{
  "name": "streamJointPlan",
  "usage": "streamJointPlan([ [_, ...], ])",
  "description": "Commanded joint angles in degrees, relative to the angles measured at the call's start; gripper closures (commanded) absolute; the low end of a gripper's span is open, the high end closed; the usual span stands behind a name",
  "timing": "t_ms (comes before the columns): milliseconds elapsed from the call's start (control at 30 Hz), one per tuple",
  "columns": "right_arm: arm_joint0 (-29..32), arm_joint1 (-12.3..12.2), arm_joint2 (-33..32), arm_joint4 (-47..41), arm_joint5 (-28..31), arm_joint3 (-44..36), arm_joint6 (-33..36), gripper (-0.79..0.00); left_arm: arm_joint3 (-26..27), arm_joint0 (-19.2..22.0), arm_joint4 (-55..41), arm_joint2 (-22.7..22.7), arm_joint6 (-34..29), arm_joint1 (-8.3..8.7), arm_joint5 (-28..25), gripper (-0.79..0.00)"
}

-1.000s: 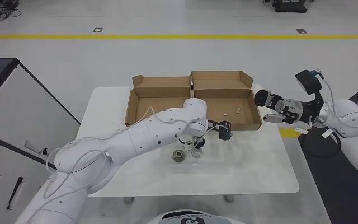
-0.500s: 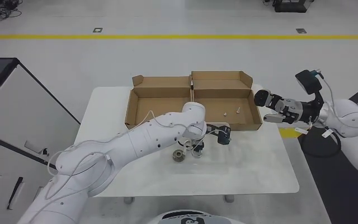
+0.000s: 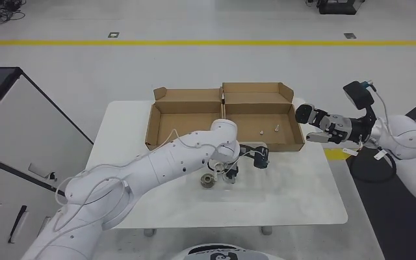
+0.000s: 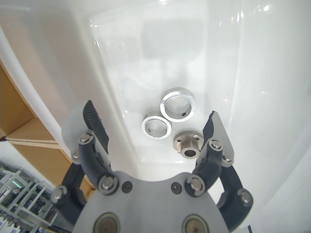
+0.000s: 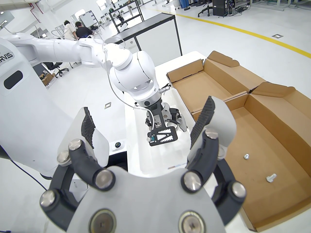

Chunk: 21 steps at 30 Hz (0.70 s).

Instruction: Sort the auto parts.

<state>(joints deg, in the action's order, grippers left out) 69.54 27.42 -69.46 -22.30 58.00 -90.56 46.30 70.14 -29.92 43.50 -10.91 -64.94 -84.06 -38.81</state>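
Left arm's the close one here

Left end effector (image 4: pixel 151 115), wide open, hangs over the shallow white tray (image 4: pixel 109 90): small steel flanged hub (image 4: pixel 188 146) upright just inside one finger, two silver metal rings (image 4: pixel 177 107) beyond. Right end effector (image 5: pixel 148 109), open too, sits well away.

White desk (image 3: pixel 292 188) w/ 2 open cardboard boxes side by side at its far edge, flaps up. L box (image 3: pixel 175 127) next to R box (image 3: pixel 250 122). R box has a bolt (image 3: pixel 261 132) and a 2nd bolt (image 3: pixel 276 127) on its floor, near each other. Left arm stretches across desk from near-left. Left gripper (image 3: pixel 229 173) points down, just in front of the boxes. Round metal part (image 3: pixel 207 180) sits in tray just beside it. Right gripper (image 3: pixel 304 115) is near R box's outer side wall, approx. level w/ the bolts.
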Motion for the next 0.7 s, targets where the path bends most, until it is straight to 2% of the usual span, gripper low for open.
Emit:
streamJointPlan([
  [0, 0.0, 0.0, 0.0, 0.0, 0.0, 0.0, 0.0, -0.785, 0.13, 0.23, -2.51, -0.14, -0.23, 0.07, -0.3, -0.785],
  [167, 0.0, 0.0, 0.0, 0.0, 0.0, 0.0, 0.0, -0.785, 0.24, 1.28, -5.61, 1.17, -1.33, 0.3, 0.8, -0.785],
  [433, 0.0, 0.0, 0.0, 0.0, 0.0, 0.0, 0.0, -0.785, 1.26, 1.05, -3.26, 1.17, -3.67, 0.27, 3.14, -0.785],
  [500, 0.0, 0.0, 0.0, 0.0, 0.0, 0.0, 0.0, -0.785, 1.41, 0.69, -2.31, 1.17, -4.18, 0.07, 3.65, -0.625],
  [533, 0.0, 0.0, 0.0, 0.0, 0.0, 0.0, 0.0, -0.785, 1.33, 0.6, -2.23, 1.17, -4.22, -0.03, 3.69, -0.603],
  [633, 0.0, 0.0, 0.0, 0.0, 0.0, 0.0, 0.0, -0.785, 0.78, 0.51, -1.89, 1.17, -4.42, -0.28, 3.89, -0.391],
  [667, 0.0, 0.0, 0.0, 0.0, 0.0, 0.0, 0.0, -0.785, 0.63, 0.56, -1.98, 1.17, -4.4, -0.36, 3.87, -0.379],
])
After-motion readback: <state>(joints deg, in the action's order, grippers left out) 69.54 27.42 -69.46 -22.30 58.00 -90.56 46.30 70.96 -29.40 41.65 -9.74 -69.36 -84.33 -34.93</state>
